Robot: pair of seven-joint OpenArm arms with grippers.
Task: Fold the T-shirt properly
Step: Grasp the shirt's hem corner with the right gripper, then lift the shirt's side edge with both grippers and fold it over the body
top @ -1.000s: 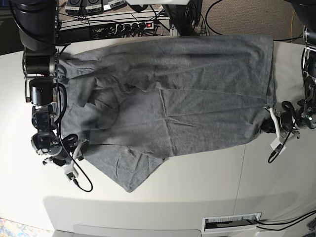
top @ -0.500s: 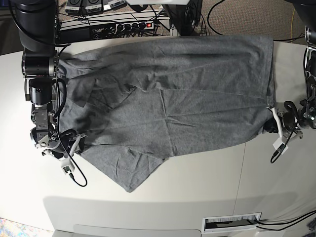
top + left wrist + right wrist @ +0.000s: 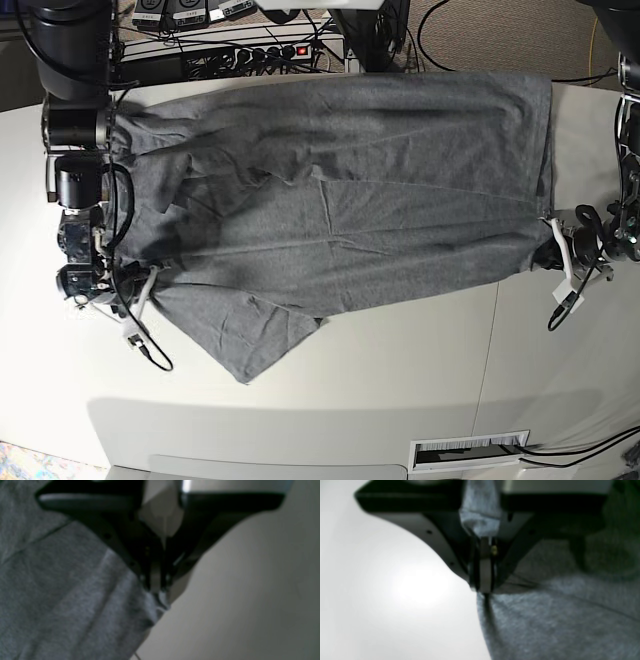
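The big heather-grey knit T-shirt lies spread over the white table. The left gripper pinches its hem corner. The right gripper is clamped on the opposite edge.

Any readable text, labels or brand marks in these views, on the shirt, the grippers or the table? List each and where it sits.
None can be read.
T-shirt: plain grey, no print or tag showing.
Power strip behind the table: any markings too small to read.
Both wrist views: blurred, no lettering visible.

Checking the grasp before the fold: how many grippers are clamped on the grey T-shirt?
2. The left gripper pinches the heather-grey knit T-shirt at its edge, on the base view's right; the right gripper pinches the opposite edge.
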